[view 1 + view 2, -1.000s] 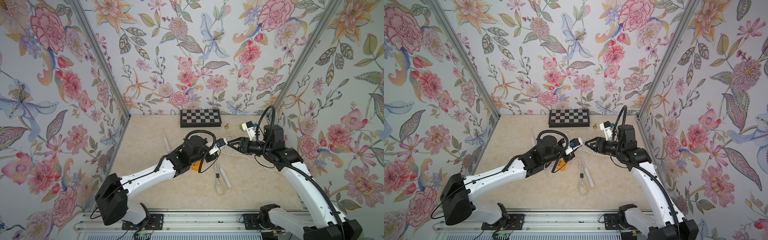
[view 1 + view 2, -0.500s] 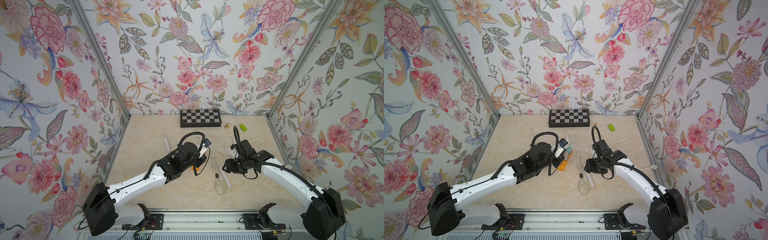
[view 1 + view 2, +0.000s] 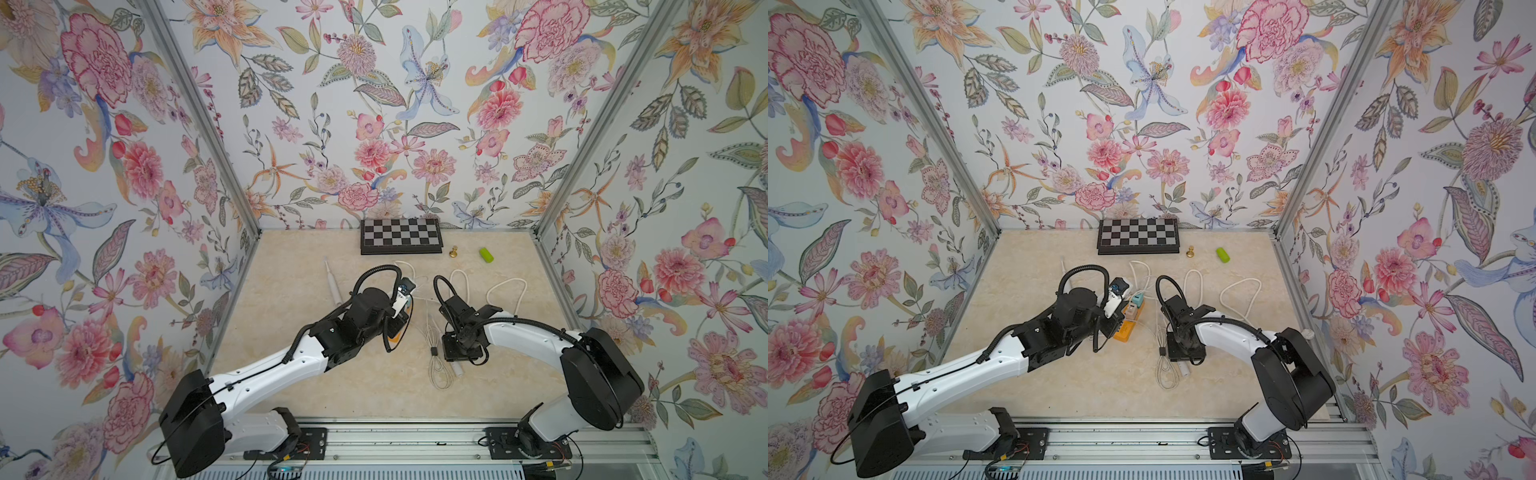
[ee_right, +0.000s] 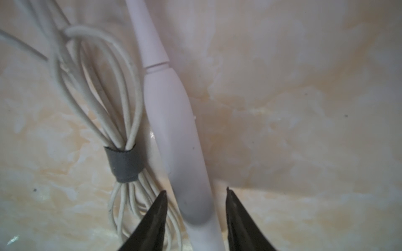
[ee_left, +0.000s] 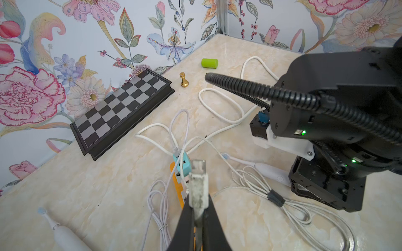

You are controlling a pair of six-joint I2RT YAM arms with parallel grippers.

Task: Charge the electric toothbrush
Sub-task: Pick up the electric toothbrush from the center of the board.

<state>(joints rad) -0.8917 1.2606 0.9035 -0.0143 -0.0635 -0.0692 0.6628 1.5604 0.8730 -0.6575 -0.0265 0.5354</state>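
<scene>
Where both top views look down, the smooth pale toothbrush [image 3: 457, 369] lies on the marbled table [image 3: 374, 395] under the right gripper [image 3: 459, 351], beside a tied white cable [image 3: 434, 351]. Left wrist alone shows the left gripper [image 5: 198, 205] clamped on a metal-tipped USB plug [image 5: 197, 184]. Right wrist: those right jaws straddle the handle, parted, touching neither side.

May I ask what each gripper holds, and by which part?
The left gripper pinches the white USB plug by its rear housing, metal tip free. The right gripper holds nothing; its open jaws straddle the toothbrush handle.
</scene>
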